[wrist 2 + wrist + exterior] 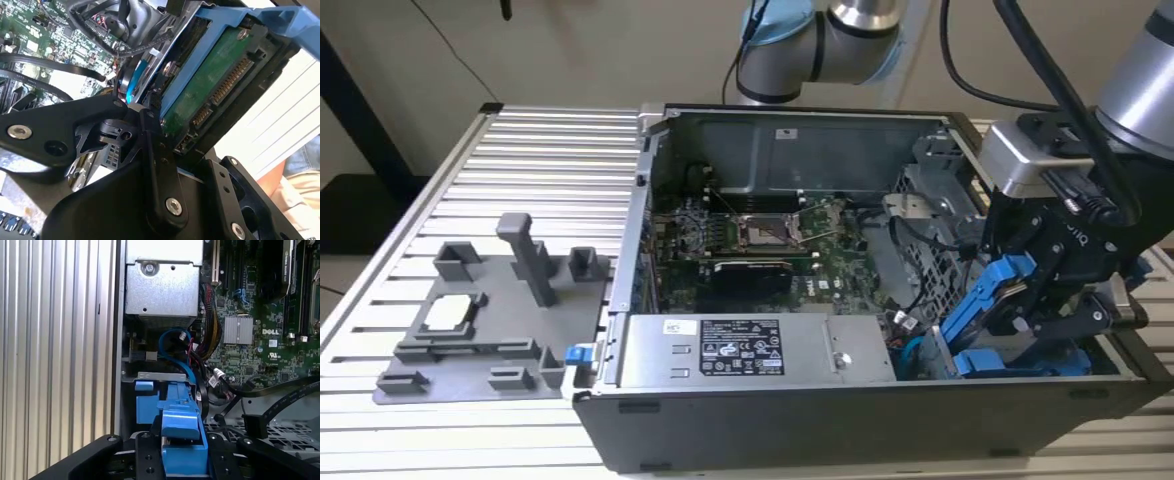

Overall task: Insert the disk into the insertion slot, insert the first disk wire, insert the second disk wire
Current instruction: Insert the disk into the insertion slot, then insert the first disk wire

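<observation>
The disk (991, 298) hangs tilted in its bright blue carrier over the open computer case's corner at the exterior view's right. My gripper (1034, 300) is shut on it. In the second wrist view the disk's green circuit-board underside (215, 85) and connector face the camera, next to a black finger (159, 165). The first wrist view looks along the blue carrier (181, 432) between my gripper's fingers (149, 457), toward the grey insertion slot (160, 376) below. A blue disk wire (172, 347) loops beside the slot. A second blue-fronted carrier (1021, 362) sits low in that corner.
The grey power-supply box (747, 350) fills the case's near side, with the motherboard (761, 235) behind it. Black cables (280, 395) cross near the cage. A grey fixture plate (487, 320) lies on the ribbed table at the exterior view's left. Part of a person (295, 190) shows beyond the case.
</observation>
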Motion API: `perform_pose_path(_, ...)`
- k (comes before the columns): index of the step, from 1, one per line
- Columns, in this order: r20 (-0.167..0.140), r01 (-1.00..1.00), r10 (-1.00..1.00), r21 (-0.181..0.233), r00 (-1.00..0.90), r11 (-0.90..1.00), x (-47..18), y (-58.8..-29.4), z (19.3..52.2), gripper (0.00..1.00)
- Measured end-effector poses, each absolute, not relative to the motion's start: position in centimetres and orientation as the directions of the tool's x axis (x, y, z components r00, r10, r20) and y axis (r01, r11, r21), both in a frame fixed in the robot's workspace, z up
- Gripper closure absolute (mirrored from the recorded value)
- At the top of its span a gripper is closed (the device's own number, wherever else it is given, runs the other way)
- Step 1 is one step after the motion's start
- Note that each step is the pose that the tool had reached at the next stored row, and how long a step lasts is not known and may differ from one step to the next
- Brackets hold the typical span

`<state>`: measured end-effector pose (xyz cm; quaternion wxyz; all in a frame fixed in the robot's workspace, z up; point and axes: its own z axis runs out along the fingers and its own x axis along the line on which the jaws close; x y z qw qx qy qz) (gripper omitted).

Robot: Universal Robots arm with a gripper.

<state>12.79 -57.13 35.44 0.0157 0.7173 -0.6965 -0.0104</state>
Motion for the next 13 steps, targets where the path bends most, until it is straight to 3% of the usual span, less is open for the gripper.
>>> perform_pose_path(3,0.008,-0.999,-1.0,0.037,0.03,-0.029,12.8,-57.1,35.4,0.66)
perform_pose_path(4,0.008,-0.999,-1.0,0.037,0.03,-0.029,12.8,-57.1,35.4,0.59)
perform_pose_path(13,0.014,-0.999,-0.999,0.037,0.03,-0.029,12.8,-57.1,38.8,0.59)
